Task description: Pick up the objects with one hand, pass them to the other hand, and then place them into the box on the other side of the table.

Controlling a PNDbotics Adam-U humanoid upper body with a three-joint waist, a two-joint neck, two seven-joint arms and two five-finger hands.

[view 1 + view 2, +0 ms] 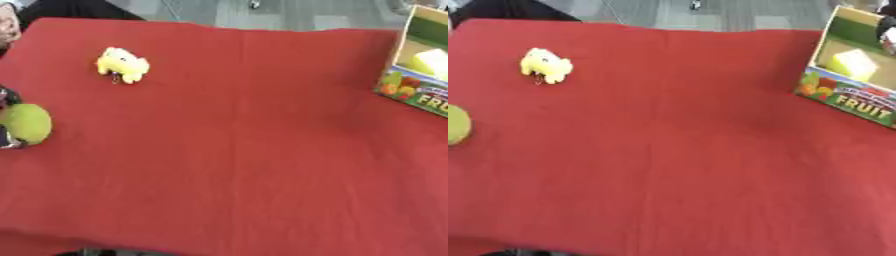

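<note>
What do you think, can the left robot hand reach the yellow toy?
Probably yes. The left robot hand shows at the table's left edge beside the green ball, and only bare red cloth lies between it and the yellow toy. It may be busy with the ball.

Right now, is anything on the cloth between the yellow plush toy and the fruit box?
No. Between the yellow plush toy and the fruit box only bare red tablecloth shows, clearest in the right eye view.
</note>
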